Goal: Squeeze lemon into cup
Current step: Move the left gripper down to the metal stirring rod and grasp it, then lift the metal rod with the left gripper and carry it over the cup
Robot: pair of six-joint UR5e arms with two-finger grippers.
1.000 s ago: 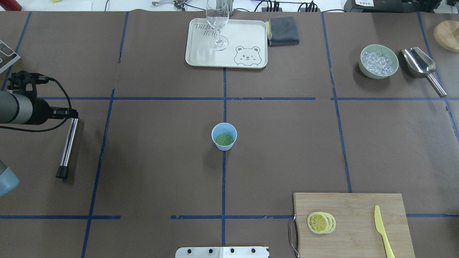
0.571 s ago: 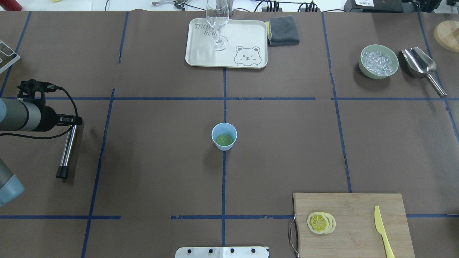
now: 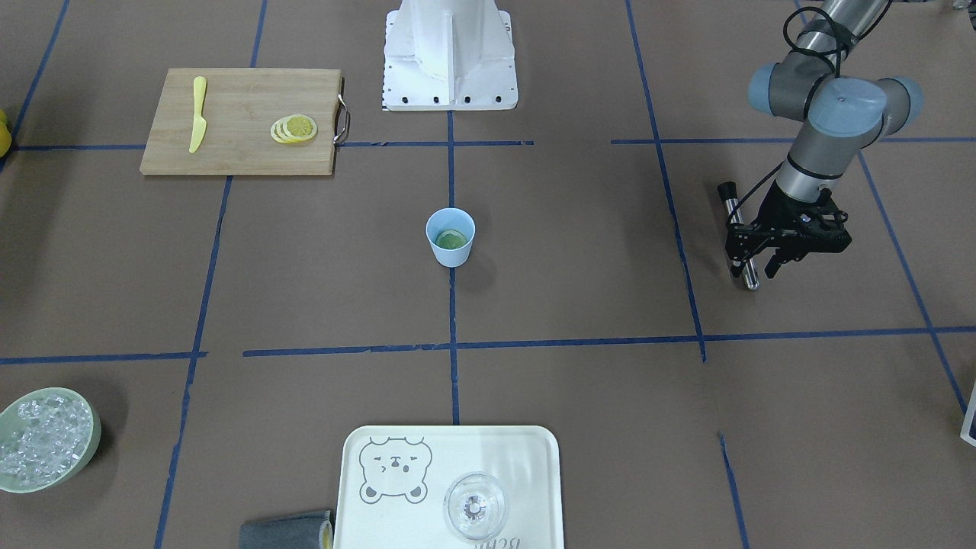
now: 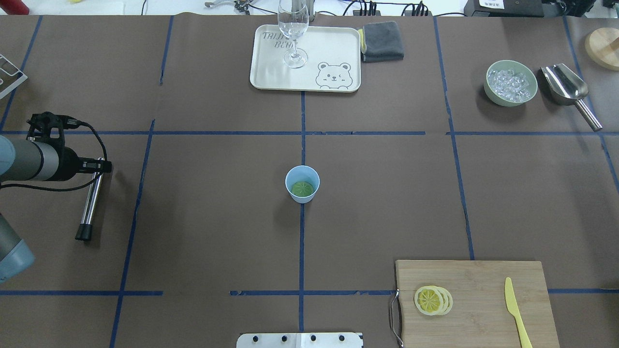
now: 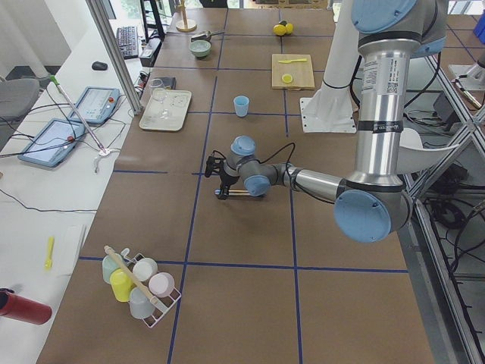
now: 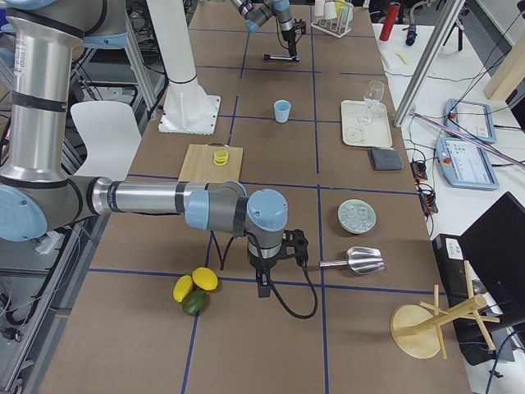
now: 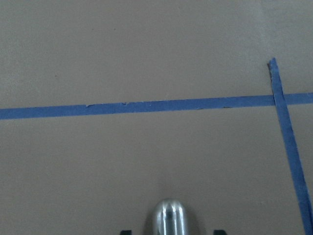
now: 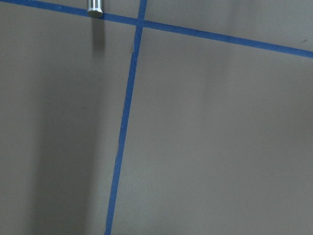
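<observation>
Thin lemon (image 4: 429, 299), light, likely slippery: pinch across rind. Far from left gripper (image 3: 755, 263), spread astride rod (image 4: 89, 203). State of right gripper (image 6: 262, 287): cannot tell.

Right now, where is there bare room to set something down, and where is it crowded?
Bare on every side of the cup: toward the tray, the cutting board and the metal rod. Crowded at the rod, where the left hand is, and around the bowl and scoop.
</observation>
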